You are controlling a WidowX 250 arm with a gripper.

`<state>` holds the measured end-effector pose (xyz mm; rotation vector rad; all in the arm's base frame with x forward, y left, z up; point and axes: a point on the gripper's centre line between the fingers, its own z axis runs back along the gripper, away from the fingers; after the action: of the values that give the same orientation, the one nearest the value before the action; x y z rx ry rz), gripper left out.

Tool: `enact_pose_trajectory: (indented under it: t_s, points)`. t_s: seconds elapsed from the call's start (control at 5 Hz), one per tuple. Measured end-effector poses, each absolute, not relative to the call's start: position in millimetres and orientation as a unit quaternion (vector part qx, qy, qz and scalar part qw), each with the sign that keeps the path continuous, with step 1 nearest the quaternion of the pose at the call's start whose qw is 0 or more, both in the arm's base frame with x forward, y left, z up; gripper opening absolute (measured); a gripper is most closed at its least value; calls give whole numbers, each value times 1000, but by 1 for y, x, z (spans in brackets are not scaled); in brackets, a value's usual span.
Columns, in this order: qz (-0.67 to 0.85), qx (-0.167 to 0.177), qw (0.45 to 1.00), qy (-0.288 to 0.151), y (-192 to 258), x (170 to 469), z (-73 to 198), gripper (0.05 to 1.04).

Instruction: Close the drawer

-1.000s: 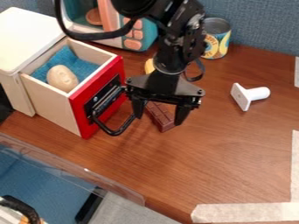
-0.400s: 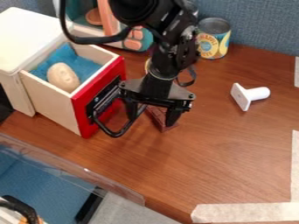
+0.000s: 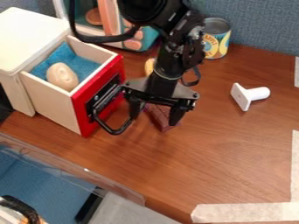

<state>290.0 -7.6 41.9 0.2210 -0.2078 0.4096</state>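
Observation:
The gripper (image 3: 153, 119) hangs just right of the drawer, its two fingers spread apart and pointing down, with the left one beside the black handle's loop. The drawer (image 3: 100, 97) has a red front and pale wooden sides and is pulled out of the white-topped cabinet (image 3: 30, 37). Its black handle (image 3: 119, 130) sticks out toward the gripper. Inside the drawer lie a blue cloth (image 3: 81, 64) and a pale oval object (image 3: 62, 76).
A brown chocolate-like bar (image 3: 161, 119) lies under the gripper. Behind stand a toy microwave (image 3: 133, 43) and a can (image 3: 216, 38). A yellow object (image 3: 149, 66) is behind the arm, a white knob-like piece (image 3: 250, 95) at right, and a clear tray edge (image 3: 76, 165) at lower left.
The gripper moved left toward the drawer, then slightly back to the right; it now stands a little left of where it first was. The drawer looks unmoved.

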Motion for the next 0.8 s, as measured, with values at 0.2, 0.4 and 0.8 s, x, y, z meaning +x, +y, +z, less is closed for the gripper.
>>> enact_pose_trajectory:
  t_s: [0.2, 0.4, 0.8]
  points:
    - [189, 109, 968, -127, -20, 291, 52, 1000]
    - [176, 111, 968, -142, -28, 291, 58, 1000]
    - [193, 97, 968, -125, -24, 295, 47, 1000]
